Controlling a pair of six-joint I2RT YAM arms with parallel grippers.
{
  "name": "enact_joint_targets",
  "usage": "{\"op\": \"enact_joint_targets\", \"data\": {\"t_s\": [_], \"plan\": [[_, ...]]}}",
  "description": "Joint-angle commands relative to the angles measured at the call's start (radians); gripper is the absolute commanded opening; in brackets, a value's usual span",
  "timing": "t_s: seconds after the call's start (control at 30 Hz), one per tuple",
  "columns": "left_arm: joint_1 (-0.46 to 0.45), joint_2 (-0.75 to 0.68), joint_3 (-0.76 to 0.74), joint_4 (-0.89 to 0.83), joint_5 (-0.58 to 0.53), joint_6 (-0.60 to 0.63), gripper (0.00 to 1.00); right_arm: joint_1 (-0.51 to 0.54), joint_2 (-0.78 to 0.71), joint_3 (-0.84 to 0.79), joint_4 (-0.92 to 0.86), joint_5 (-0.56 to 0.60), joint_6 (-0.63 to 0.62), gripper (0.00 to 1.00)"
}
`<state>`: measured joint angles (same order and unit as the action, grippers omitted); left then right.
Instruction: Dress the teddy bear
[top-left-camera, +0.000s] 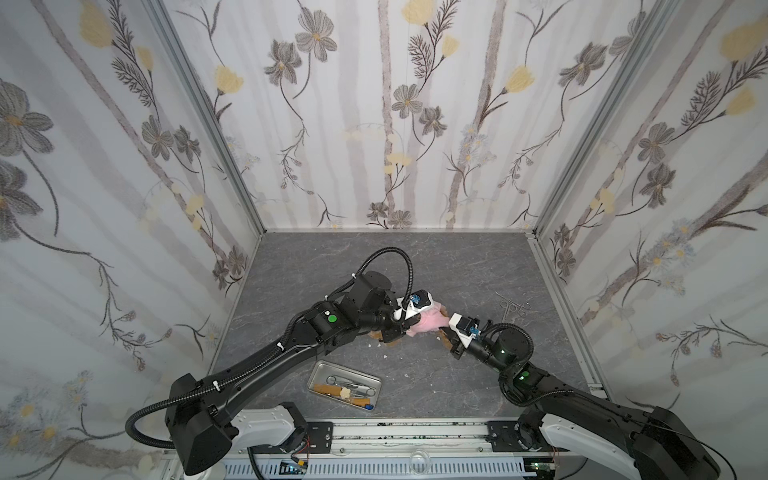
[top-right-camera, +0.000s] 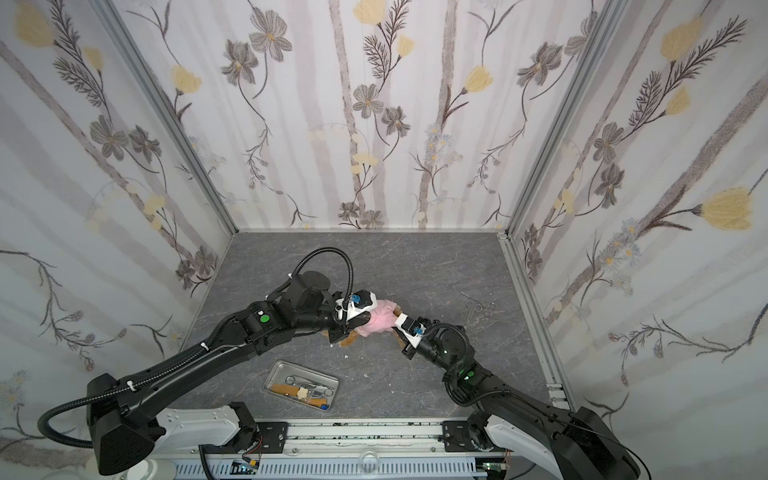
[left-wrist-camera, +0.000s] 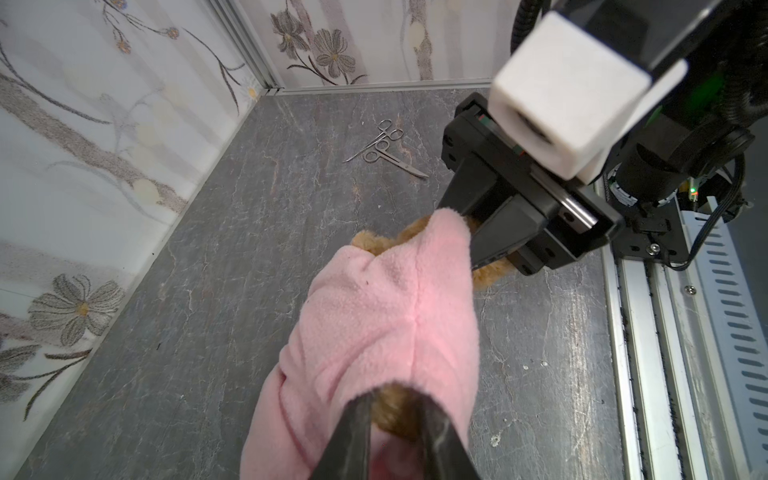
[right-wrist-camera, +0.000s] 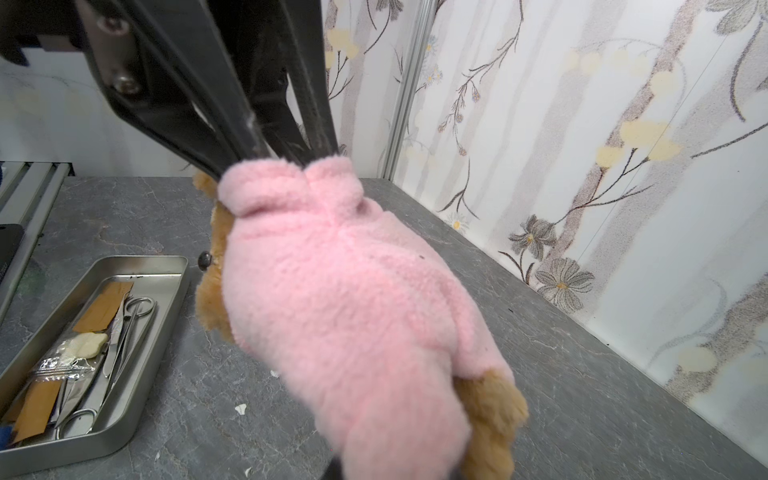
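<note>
teddy bear (right-wrist-camera: 210, 291) held between both arms over table (top-left-camera: 415, 266), pink shirt (left-wrist-camera: 386, 311) on. left gripper (left-wrist-camera: 392, 405) pinches fur at a shirt opening; right gripper (left-wrist-camera: 478, 245) clamped, apparently on shirt fabric. Overpull could slip a grip and the bear drops.

The teddy bear (right-wrist-camera: 210, 307), shaggy and golden-brown, is mostly covered by a pink fleece shirt (right-wrist-camera: 332, 311). Only a strip of face with a dark nose and stubby limbs at the shirt's openings show. It stretches sideways near the middle of the counter (top-left-camera: 332, 257).
</note>
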<state>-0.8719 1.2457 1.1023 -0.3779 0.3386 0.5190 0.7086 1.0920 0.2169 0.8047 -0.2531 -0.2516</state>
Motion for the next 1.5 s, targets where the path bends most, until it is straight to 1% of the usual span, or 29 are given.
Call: {"op": "enact_joint_targets", "data": {"t_s": [0.0, 0.1, 0.33, 0.5, 0.63, 0.7, 0.8, 0.87, 0.9, 0.97, 1.03, 1.07, 1.17, 1.27, 1.37, 1.47], "plan": [[-0.009, 0.009, 0.013, -0.004, 0.044, 0.012, 0.30, 0.003, 0.001, 0.018, 0.057, -0.004, 0.017, 0.00], [-0.020, 0.041, 0.016, -0.004, 0.065, 0.013, 0.35, 0.003, 0.011, 0.026, 0.069, -0.005, 0.045, 0.00], [-0.028, 0.037, 0.003, -0.006, 0.062, 0.021, 0.39, -0.003, 0.029, 0.039, 0.073, 0.026, 0.109, 0.00], [-0.035, 0.057, -0.002, -0.010, -0.015, 0.030, 0.39, -0.011, 0.032, 0.062, 0.085, 0.014, 0.185, 0.00], [-0.046, 0.114, 0.019, -0.007, -0.104, 0.022, 0.39, -0.008, 0.069, 0.105, 0.150, -0.039, 0.347, 0.00], [-0.048, 0.142, 0.032, 0.001, -0.136, 0.005, 0.39, 0.010, 0.086, 0.113, 0.204, -0.041, 0.424, 0.00], [-0.048, 0.177, 0.036, 0.044, -0.185, -0.030, 0.38, 0.055, 0.115, 0.123, 0.250, -0.026, 0.479, 0.00], [-0.048, 0.184, 0.024, 0.089, -0.205, -0.041, 0.36, 0.077, 0.139, 0.118, 0.303, -0.019, 0.527, 0.00], [-0.048, 0.183, 0.015, 0.108, -0.214, -0.042, 0.32, 0.083, 0.147, 0.110, 0.333, -0.013, 0.556, 0.00], [-0.043, 0.178, 0.000, 0.141, -0.246, -0.048, 0.14, 0.094, 0.167, 0.084, 0.429, -0.007, 0.614, 0.00], [-0.030, 0.161, -0.010, 0.165, -0.247, -0.067, 0.02, 0.094, 0.171, 0.060, 0.476, 0.014, 0.634, 0.00], [-0.021, 0.145, -0.018, 0.181, -0.237, -0.081, 0.00, 0.094, 0.164, 0.046, 0.478, 0.042, 0.631, 0.00], [0.009, 0.070, -0.055, 0.246, -0.187, -0.128, 0.00, 0.075, 0.118, 0.005, 0.439, 0.126, 0.622, 0.00], [0.045, -0.025, -0.111, 0.354, -0.143, -0.210, 0.00, 0.053, 0.067, -0.035, 0.426, 0.196, 0.642, 0.00], [0.069, -0.093, -0.147, 0.446, -0.104, -0.292, 0.00, 0.055, 0.038, -0.034, 0.383, 0.228, 0.652, 0.00], [0.077, -0.132, -0.163, 0.504, -0.070, -0.348, 0.00, 0.057, 0.038, -0.045, 0.406, 0.254, 0.669, 0.00]]}}
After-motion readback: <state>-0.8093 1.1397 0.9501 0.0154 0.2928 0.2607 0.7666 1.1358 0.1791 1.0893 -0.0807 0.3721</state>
